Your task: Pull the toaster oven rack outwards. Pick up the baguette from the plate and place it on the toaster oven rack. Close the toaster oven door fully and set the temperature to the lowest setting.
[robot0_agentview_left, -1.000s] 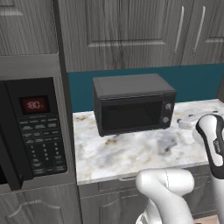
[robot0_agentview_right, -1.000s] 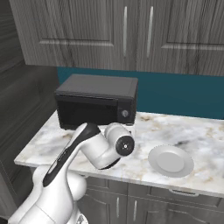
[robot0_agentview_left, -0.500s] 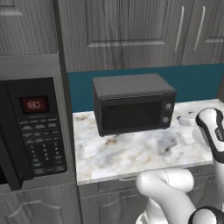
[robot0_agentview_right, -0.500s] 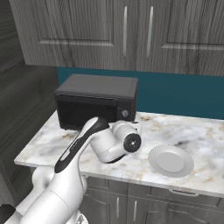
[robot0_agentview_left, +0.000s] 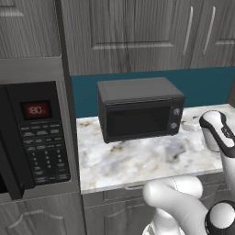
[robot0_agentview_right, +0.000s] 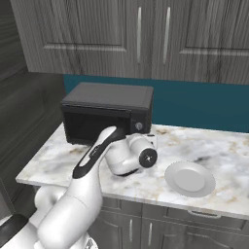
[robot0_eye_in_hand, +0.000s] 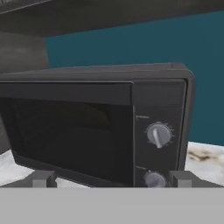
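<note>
Toaster oven (robot0_agentview_left: pixel 140 110) sits on the marble counter (robot0_agentview_right: pixel 223 155) with its door (robot0_eye_in_hand: pixel 65 131) shut. Gripper (robot0_eye_in_hand: pixel 111 179) is wide open, holding nothing, right in front of the knobs (robot0_eye_in_hand: pixel 158 134). Plate (robot0_agentview_right: pixel 189 179) sits off to the right.

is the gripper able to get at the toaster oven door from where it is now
Probably yes. The open gripper faces the shut toaster oven door head on, and nothing stands between them on the counter.

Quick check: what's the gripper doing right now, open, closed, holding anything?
Gripper: open and empty, fingertips spread wide, facing the closed toaster oven.
</note>
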